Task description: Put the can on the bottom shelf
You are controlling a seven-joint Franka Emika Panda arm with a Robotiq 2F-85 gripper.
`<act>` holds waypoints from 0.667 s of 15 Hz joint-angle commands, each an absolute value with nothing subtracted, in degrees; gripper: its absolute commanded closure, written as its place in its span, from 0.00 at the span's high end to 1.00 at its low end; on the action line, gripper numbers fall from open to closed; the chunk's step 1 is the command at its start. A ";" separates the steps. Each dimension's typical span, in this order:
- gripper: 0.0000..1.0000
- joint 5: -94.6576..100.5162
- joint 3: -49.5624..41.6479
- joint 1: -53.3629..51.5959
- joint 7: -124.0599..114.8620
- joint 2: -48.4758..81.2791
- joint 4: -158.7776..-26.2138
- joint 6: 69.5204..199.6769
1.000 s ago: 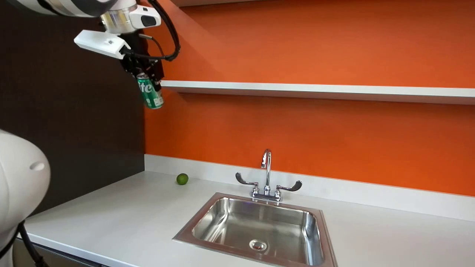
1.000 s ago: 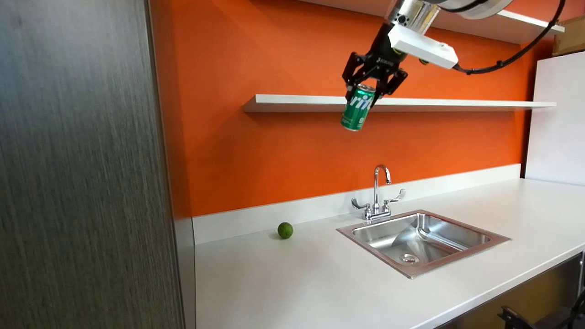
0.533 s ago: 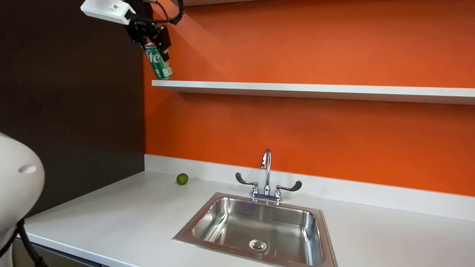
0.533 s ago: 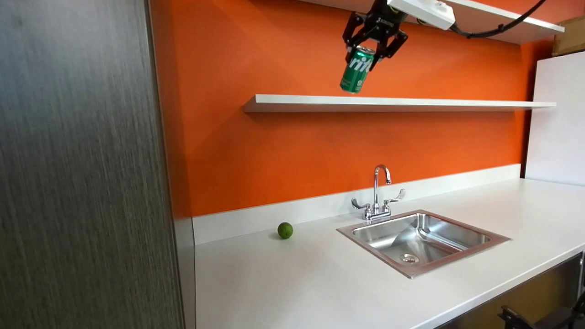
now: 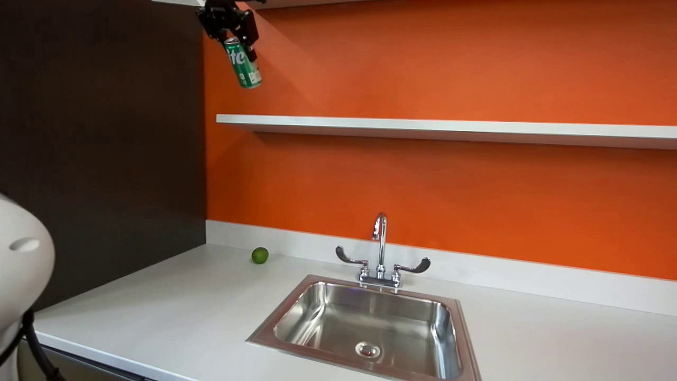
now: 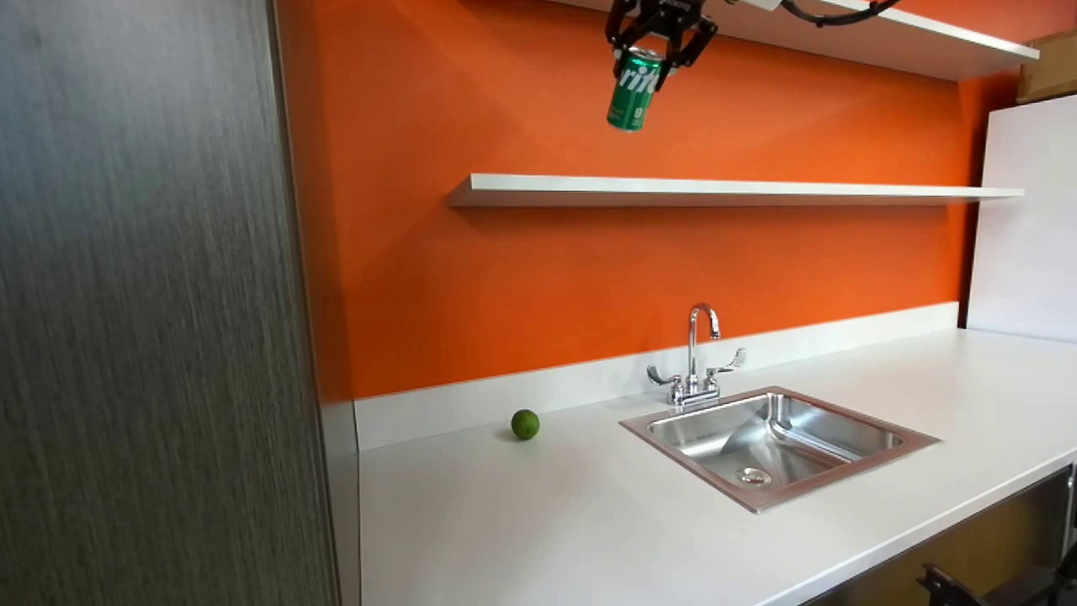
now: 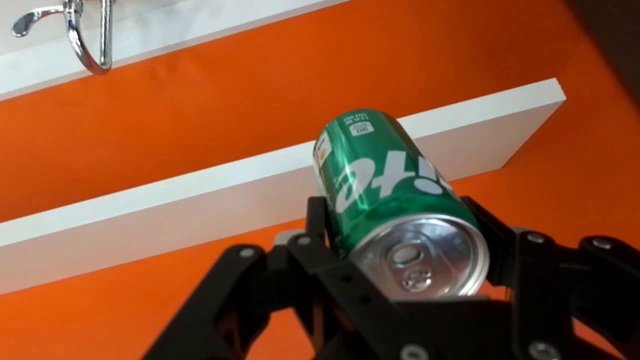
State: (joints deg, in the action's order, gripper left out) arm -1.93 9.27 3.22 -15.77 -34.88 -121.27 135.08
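**One tilted can (image 6: 633, 93) hanging higher than the bottom shelf (image 5: 449, 127)**

The gripper (image 7: 397, 212) is holding the can by its sides, near the silvery top (image 7: 440, 255); whether the can is sealed or full, I am not managing to tell. Its base is hanging apart from the bottom shelf, showing above the front edge in both exterior views. The wrist view is showing the can covering part of that edge, but I am not seeing how much of the base is reaching over the shelf.

I am judging the step in hand to be the carry inward. Doing it well is calling for bringing the whole base past the front edge, righting the can, then lowering until it is sitting flat before letting go. Releasing while it is leaning would be inviting a topple. With the upper shelf (image 6: 841, 38) hanging above, going much higher is probably risking a knock.

Further out, the sink (image 5: 338, 323) is showing its drain (image 5: 367, 350), and a cardboard box (image 6: 1049, 67) is apparently resting on the white cabinet (image 6: 1031, 219), its contents not showing.
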 commanded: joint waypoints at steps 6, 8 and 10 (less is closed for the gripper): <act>0.40 8.27 12.75 5.08 -24.35 -17.26 -100.23 127.25; 0.40 10.08 12.66 4.52 -25.84 -14.23 -97.27 126.05; 0.40 11.11 12.12 3.82 -26.68 -11.34 -94.36 124.84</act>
State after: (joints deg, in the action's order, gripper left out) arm 8.46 11.85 4.16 -23.87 -16.39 -101.66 128.60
